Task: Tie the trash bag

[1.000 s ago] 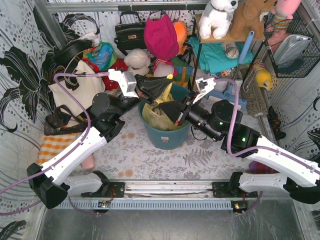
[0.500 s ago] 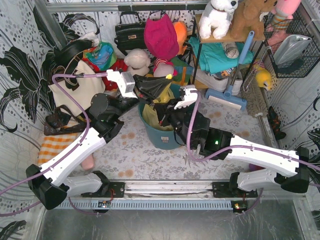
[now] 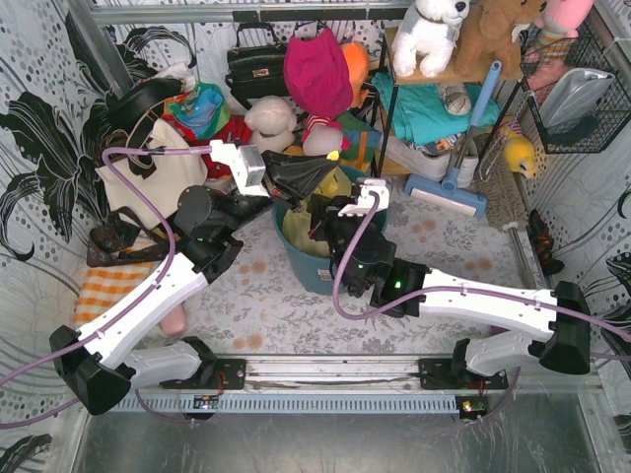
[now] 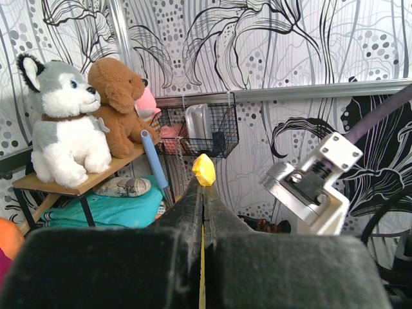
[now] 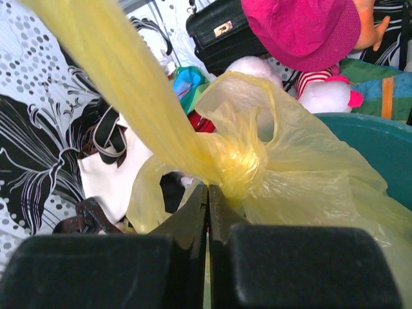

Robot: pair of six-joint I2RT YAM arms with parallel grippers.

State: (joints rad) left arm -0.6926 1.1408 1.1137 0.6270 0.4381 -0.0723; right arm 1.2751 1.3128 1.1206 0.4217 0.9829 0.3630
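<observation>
Top external view: one thin translucent yellow-green plastic trash bag point(image 3: 299, 229) sits inside one round teal-blue plastic bucket point(image 3: 320, 274) in the middle of the patterned table, between two white arms that meet over it. One left gripper point(image 3: 333, 161) and one right gripper point(image 3: 317, 225) are at the bag's mouth. On the right wrist camera the bag point(image 5: 309, 187) shows a single gathered knot, and one twisted strand stretches from it as the long axis, running up and to the left out of frame, while the loose body billows down to the right into the bucket. The right gripper point(image 5: 207, 191) has its jaws pressed together, the tips directly under the knot, with a pale sliver of film in the seam. On the left wrist camera the left gripper point(image 4: 201, 188) is likewise fully closed, pinching a small yellow tuft of the bag point(image 4: 204, 170) that points upward. Behind it, two plush dogs, one grey-and-white point(image 4: 61, 129) and one brown point(image 4: 119, 103), share a shelf.
</observation>
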